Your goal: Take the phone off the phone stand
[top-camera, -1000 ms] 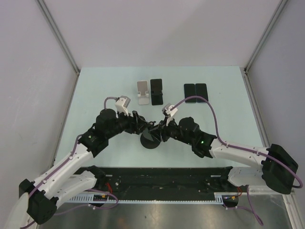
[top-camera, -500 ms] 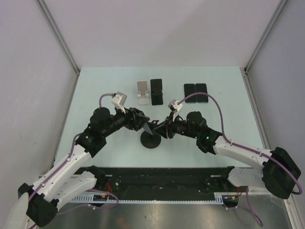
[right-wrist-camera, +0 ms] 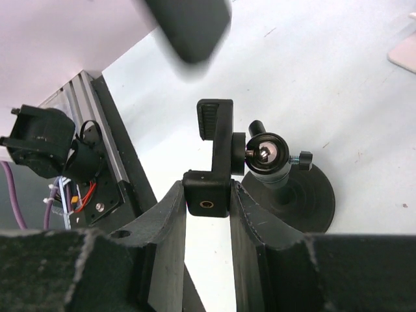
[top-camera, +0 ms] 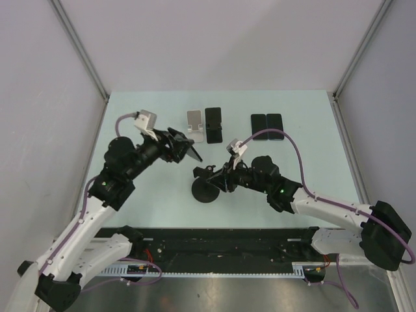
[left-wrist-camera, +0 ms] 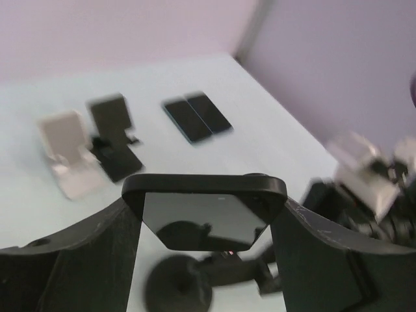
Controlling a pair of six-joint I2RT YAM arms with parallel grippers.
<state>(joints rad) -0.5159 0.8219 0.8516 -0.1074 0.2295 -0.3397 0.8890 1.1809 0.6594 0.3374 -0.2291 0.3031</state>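
Observation:
My left gripper (top-camera: 184, 149) is shut on a black phone (left-wrist-camera: 205, 211) and holds it in the air, up and to the left of the stand; the phone also shows in the top view (top-camera: 190, 151). The black phone stand (top-camera: 207, 186) has a round base (right-wrist-camera: 302, 198), a ball joint and a clamp (right-wrist-camera: 214, 159), now without a phone. My right gripper (right-wrist-camera: 208, 207) is shut on the lower block of the stand's clamp and shows in the top view too (top-camera: 214, 179).
A white folding stand (top-camera: 194, 125) and a black folding stand sit at the back centre. Two dark phones (top-camera: 267, 126) lie flat at the back right. A black rail (top-camera: 214, 246) runs along the near edge.
My left gripper has lifted the phone out of the clamp and carried it up and to the left. My right gripper has stayed on the stand.

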